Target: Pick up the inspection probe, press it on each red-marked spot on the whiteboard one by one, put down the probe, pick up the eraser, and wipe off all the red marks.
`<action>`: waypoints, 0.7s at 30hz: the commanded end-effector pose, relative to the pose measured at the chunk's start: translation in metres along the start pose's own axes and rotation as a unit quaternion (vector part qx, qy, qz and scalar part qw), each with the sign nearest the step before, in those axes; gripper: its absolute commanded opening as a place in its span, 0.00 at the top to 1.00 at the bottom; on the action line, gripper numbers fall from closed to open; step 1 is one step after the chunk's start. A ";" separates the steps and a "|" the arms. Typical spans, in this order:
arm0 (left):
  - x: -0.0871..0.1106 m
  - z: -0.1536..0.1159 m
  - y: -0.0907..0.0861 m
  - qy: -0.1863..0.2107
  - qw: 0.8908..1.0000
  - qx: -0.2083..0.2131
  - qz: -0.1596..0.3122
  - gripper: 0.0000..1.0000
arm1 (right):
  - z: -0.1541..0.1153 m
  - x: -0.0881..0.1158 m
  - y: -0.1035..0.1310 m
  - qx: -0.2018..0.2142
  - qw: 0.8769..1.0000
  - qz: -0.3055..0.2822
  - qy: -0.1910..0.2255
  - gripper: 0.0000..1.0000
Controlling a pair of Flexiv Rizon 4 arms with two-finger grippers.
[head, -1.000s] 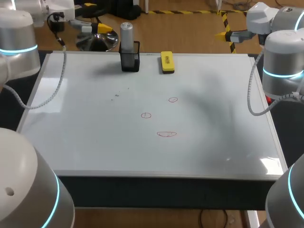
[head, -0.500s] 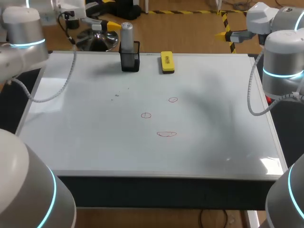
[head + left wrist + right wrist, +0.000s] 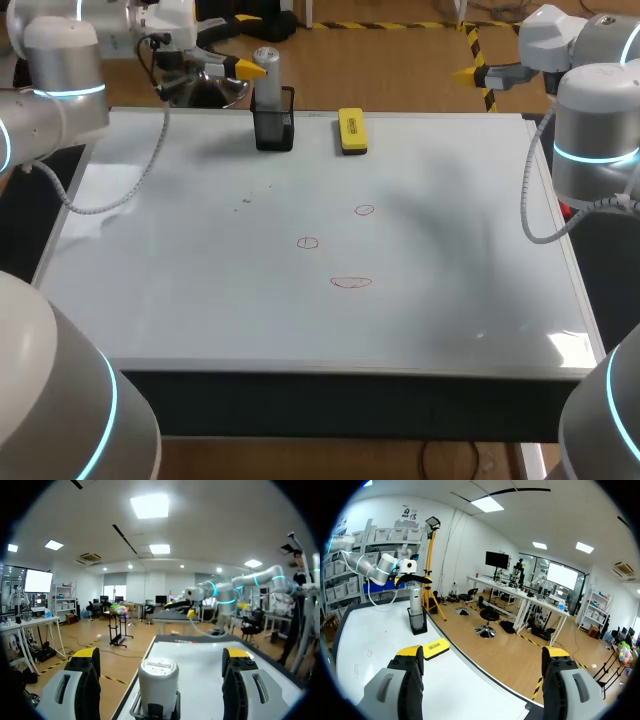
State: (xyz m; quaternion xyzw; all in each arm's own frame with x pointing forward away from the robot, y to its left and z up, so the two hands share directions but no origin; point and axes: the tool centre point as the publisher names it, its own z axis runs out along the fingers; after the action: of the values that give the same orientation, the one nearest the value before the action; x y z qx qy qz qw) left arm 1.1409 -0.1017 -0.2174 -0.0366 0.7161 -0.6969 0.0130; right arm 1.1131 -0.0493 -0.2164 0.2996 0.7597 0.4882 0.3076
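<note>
The inspection probe point(image 3: 266, 68), a silver cylinder, stands upright in a black holder point(image 3: 274, 125) at the whiteboard's point(image 3: 200, 290) far edge. My left gripper point(image 3: 243, 64) is level with the probe's top, just left of it. In the left wrist view the probe point(image 3: 158, 680) sits between the wide-open fingers of that gripper point(image 3: 161, 661), touching neither. The yellow eraser point(image 3: 351, 130) lies to the holder's right. Three red marks point(image 3: 364, 210), point(image 3: 307, 242), point(image 3: 351, 282) are drawn mid-board. My right gripper point(image 3: 468, 72) hangs open beyond the far right edge, holding nothing point(image 3: 482, 661).
From the right wrist view the eraser point(image 3: 435, 648) lies near the board's edge, with the holder point(image 3: 418, 621) and probe point(image 3: 415, 597) farther along it. A few faint dark specks point(image 3: 245, 203) mark the board left of the red marks.
My left arm has swung right along the far edge, bringing its open gripper up to the probe. The right arm has kept still.
</note>
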 end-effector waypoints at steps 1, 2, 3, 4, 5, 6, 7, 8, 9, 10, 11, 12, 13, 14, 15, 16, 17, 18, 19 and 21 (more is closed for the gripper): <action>-0.002 -0.002 0.011 0.005 1.000 0.005 -0.004 0.00 | 0.000 0.000 0.000 0.001 1.000 0.000 0.001 0.00; -0.002 -0.002 0.015 0.005 1.000 0.006 -0.006 0.00 | 0.000 0.000 0.000 0.001 1.000 0.000 0.001 0.00; -0.001 -0.002 0.018 0.005 1.000 0.008 -0.008 0.00 | 0.000 0.000 0.000 0.001 1.000 0.000 0.001 0.00; -0.002 -0.002 0.021 0.002 1.000 0.005 -0.010 0.00 | 0.000 0.000 0.000 0.001 1.000 0.000 0.001 0.00; -0.002 -0.001 0.025 0.001 1.000 0.000 -0.011 0.00 | 0.000 0.000 0.000 0.001 1.000 0.000 0.001 0.00; -0.002 0.000 0.028 0.003 1.000 0.004 -0.014 0.00 | 0.000 0.000 0.000 0.001 1.000 0.000 0.001 0.00; -0.002 0.003 0.031 0.001 1.000 0.006 -0.016 0.00 | 0.000 0.000 0.000 0.001 1.000 0.000 0.001 0.00; -0.001 0.005 0.033 0.002 1.000 0.006 -0.017 0.00 | 0.000 0.000 0.000 0.001 1.000 0.000 0.001 0.00; -0.001 0.007 0.034 0.004 1.000 0.010 -0.020 0.00 | 0.000 0.000 0.000 0.001 1.000 0.000 0.001 0.00; -0.001 0.008 0.035 0.004 1.000 0.010 -0.020 0.00 | 0.000 0.000 0.000 0.001 1.000 0.000 0.001 0.00; 0.000 0.011 0.038 0.003 1.000 0.009 -0.020 0.00 | 0.000 0.000 0.000 0.001 1.000 0.000 0.001 0.00; 0.000 0.012 0.039 0.004 1.000 0.010 -0.019 0.00 | 0.000 0.000 0.000 0.001 1.000 0.000 0.001 0.00; 0.001 0.014 0.039 0.009 1.000 0.011 -0.016 0.00 | 0.000 0.000 0.000 0.001 1.000 0.000 0.001 0.00; 0.002 0.016 0.041 0.010 1.000 0.011 -0.014 0.00 | 0.000 0.000 0.000 0.001 1.000 0.000 0.001 0.00; 0.001 0.016 0.042 0.011 1.000 0.013 -0.014 0.00 | 0.000 0.000 0.000 0.001 1.000 0.000 0.001 0.00; 0.001 0.017 0.044 0.012 1.000 0.013 -0.014 0.00 | 0.000 0.000 0.000 0.001 1.000 0.000 0.001 0.00; 0.001 0.017 0.046 0.012 1.000 0.015 -0.015 0.00 | 0.000 0.000 0.000 0.001 1.000 0.000 0.001 0.00; 0.001 0.017 0.048 0.012 1.000 0.016 -0.016 0.00 | 0.000 0.000 0.000 0.001 1.000 0.000 0.001 0.00; 0.001 0.018 0.050 0.012 1.000 0.017 -0.016 0.00 | 0.000 0.000 0.000 0.001 1.000 0.000 0.001 0.00; 0.001 0.019 0.054 0.012 1.000 0.019 -0.019 0.00 | 0.000 0.000 0.000 0.001 1.000 0.000 0.001 0.00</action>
State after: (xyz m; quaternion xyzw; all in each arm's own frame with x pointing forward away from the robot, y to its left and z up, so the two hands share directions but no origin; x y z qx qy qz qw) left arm 1.1349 -0.1177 -0.2641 -0.0447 0.7075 -0.7053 -0.0053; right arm 1.1131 -0.0492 -0.2164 0.2996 0.7598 0.4882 0.3076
